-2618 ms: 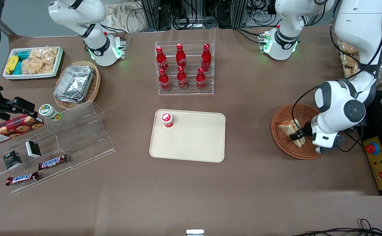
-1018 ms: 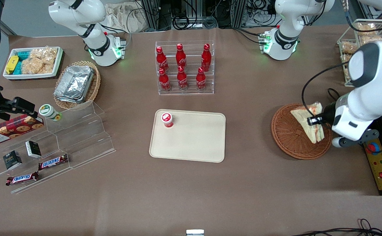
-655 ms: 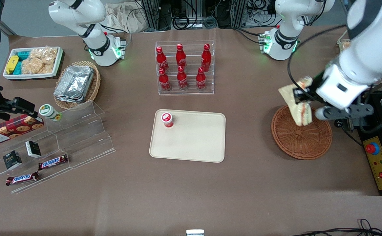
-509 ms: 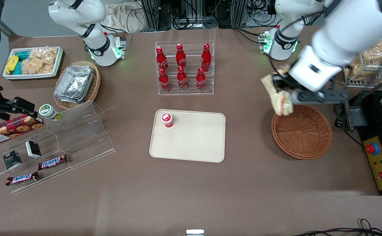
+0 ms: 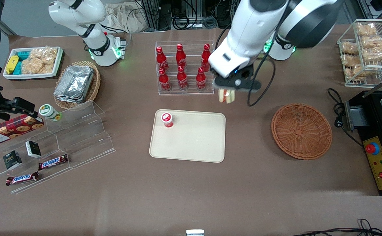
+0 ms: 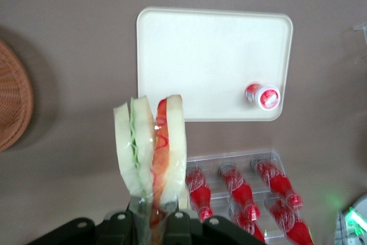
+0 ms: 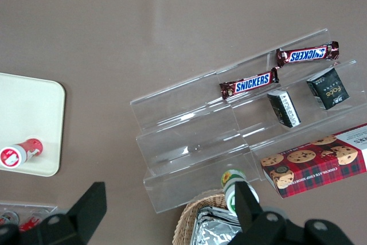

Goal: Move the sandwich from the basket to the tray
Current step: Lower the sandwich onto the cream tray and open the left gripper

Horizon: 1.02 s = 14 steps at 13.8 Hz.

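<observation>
- Left wrist view: the pincer (image 6: 150,219) pinches the sandwich (image 6: 150,156) by one end, one finger (image 6: 175,222) on each side; white bread, green and orange-red filling layers show edge-on.
- Front view: the pincer (image 5: 226,91) hangs in the air above the bench (image 5: 191,183), under the working arm's white wrist, with the sandwich (image 5: 226,95) hanging below it.
- The sandwich is clear of every surface, near the clear rack of red bottles (image 5: 183,68) and farther from the front camera than the tray (image 5: 188,136).
- The tray, cream-beige with a low rim, lies flat at mid-bench; a small red-and-white cup (image 5: 167,119) stands in the tray corner nearest the rack.
- The basket (image 5: 301,131), round and reddish-brown, sits toward the working arm's end of the bench, well apart from the tray; nothing lies in it.
- A wire rack of pale snack packs (image 5: 368,52) stands toward the same end, farther from the front camera than the basket.
</observation>
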Each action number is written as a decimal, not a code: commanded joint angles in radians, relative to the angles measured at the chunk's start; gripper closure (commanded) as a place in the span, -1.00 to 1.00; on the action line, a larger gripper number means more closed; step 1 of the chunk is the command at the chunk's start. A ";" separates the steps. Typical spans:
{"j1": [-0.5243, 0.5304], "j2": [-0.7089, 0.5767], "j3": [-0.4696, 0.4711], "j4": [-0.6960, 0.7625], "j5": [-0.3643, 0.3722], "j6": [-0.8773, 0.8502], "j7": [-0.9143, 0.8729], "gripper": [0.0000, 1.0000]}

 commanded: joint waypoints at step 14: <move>-0.060 0.614 0.005 0.023 0.361 0.438 -0.035 0.51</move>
